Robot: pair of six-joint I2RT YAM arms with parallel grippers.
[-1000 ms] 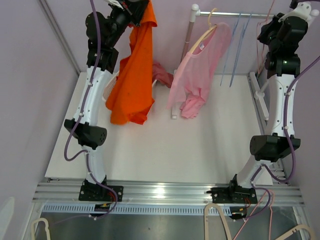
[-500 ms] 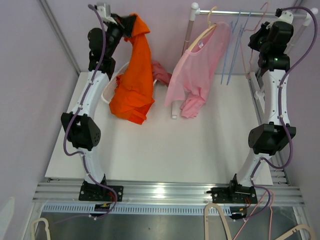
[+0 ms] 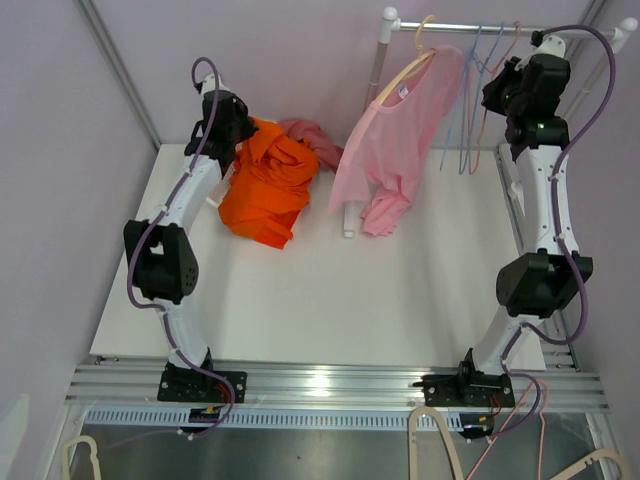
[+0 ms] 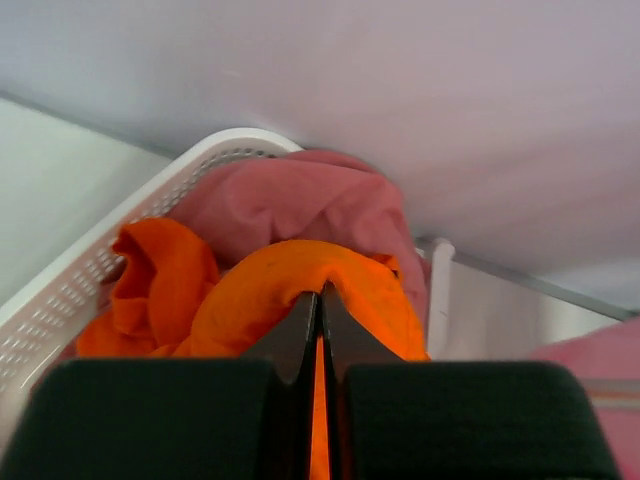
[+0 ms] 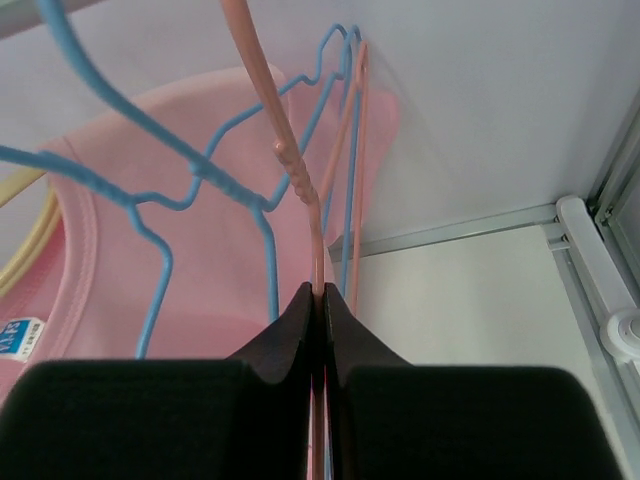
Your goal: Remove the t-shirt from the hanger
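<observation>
The orange t-shirt (image 3: 268, 180) lies bunched at the back left, over a white basket (image 4: 150, 200). My left gripper (image 3: 228, 125) is shut on a fold of the orange t-shirt (image 4: 250, 290), with cloth pinched between the closed jaws (image 4: 320, 292). No hanger shows in the orange shirt. My right gripper (image 3: 500, 88) is up at the rail (image 3: 470, 28) and shut (image 5: 320, 290) on a bare pink wire hanger (image 5: 290, 160). A pink t-shirt (image 3: 395, 150) hangs on a cream hanger (image 3: 415, 60) on the same rail.
A dark pink garment (image 4: 290, 200) lies in the basket behind the orange shirt. Blue wire hangers (image 5: 160, 250) hang beside the pink one. The rail's upright post (image 3: 378, 60) stands at the back centre. A metal frame (image 3: 515, 200) runs along the table's right side.
My left gripper came down from high up and brought the orange t-shirt onto the basket, where it now lies bunched. My right gripper moved left to the rail with the pink hanger.
</observation>
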